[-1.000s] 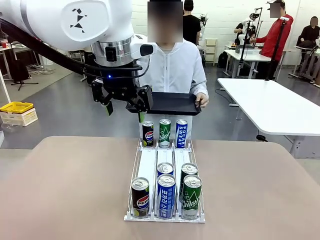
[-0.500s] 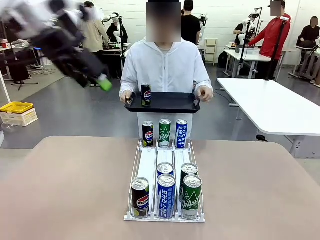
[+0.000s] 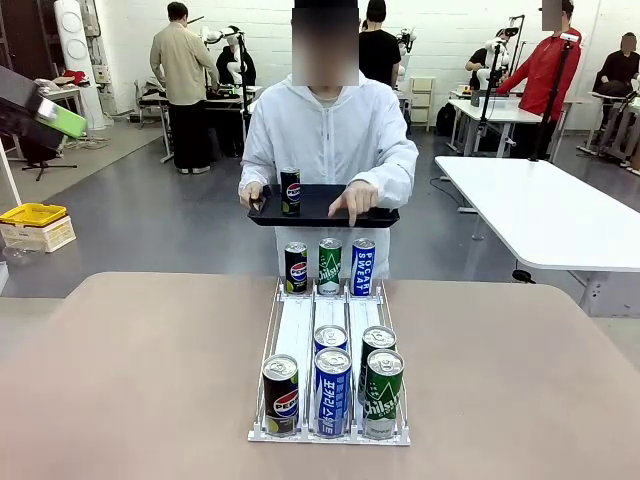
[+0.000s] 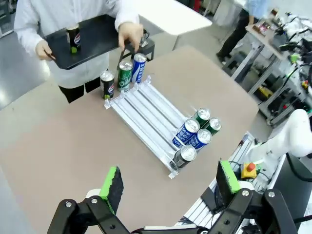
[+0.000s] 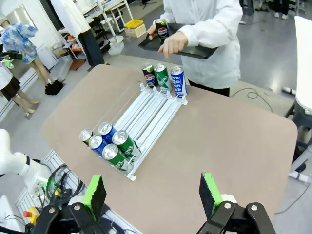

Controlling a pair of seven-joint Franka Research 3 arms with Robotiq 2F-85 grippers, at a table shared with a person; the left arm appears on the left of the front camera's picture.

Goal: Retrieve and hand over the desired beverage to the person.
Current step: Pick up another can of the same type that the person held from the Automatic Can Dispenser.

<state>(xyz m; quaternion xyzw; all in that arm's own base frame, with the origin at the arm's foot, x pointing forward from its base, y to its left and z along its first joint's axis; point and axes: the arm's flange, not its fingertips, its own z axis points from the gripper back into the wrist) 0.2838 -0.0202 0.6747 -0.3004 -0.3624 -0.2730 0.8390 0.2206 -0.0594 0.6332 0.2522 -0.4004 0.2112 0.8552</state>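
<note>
The Pepsi can [image 3: 290,190] stands upright on the left part of a black tray [image 3: 318,214], which the person [image 3: 330,140] holds level at waist height beyond the far edge of the desk [image 3: 150,380]. One hand [image 3: 251,193] grips the tray's left end. The other hand [image 3: 356,201] lies over its right half, fingers pointing down at the tray. The left end effector [image 4: 169,178] is raised high at the far left, well clear of the desk, tilted down toward it. Its green pads are spread wide with nothing between them. The right end effector [image 5: 152,192] hangs high over the near right of the desk, also wide open and empty. On the desk, a clear rack [image 3: 297,335] holds three cans at its far end and five at its near end.
</note>
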